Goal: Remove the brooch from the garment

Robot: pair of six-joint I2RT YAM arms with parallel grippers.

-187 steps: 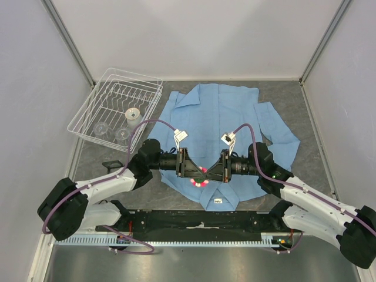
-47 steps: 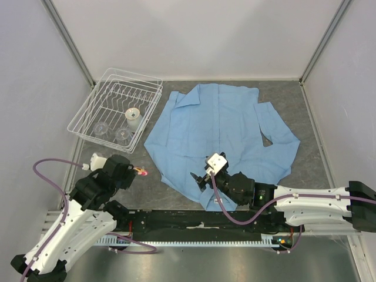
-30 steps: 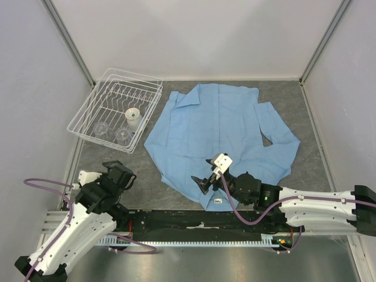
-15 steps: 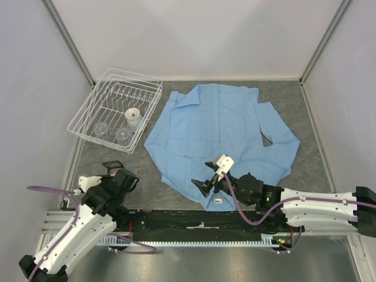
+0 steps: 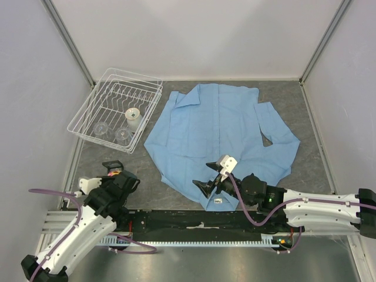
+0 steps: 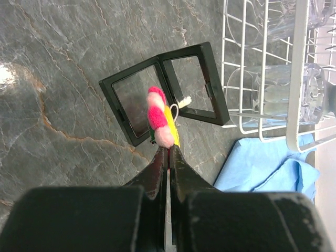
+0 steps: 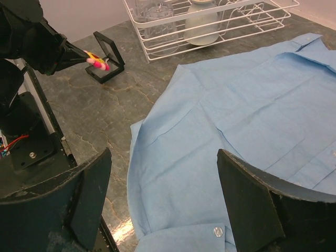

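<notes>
1. Shirt [image 5: 217,129]: lies spread flat on the table [image 5: 100,155], collar end nearest the arm bases, with a small white label [image 5: 218,201] at the neck.

2. Brooch [image 6: 159,123]: is off the shirt, left of its near-left edge. Pink and red petals surround a green centre, and the brooch is seen edge-on in the left wrist view.

3. Left gripper [image 6: 168,149]: its 2 fingers are pressed together on the lower edge of the brooch and hold it clear of the shirt.

4. Case [image 6: 191,84]: black, hinged, open with 2 clear panels. It stands on the table left of the shirt, farther from it than the brooch. The brooch hangs directly in front of the case. Contact between them cannot be determined.

5. Rack [image 6: 298,73]: white wire, left of the shirt's far half, holding clear glasses and a white cup.

6. Right gripper [image 7: 164,157]: its 2 fingers stand wide apart and hold nothing. It is positioned over the near end of the shirt, beside the label, pointing toward the shirt's left edge. Contact with the fabric cannot be determined.
</notes>
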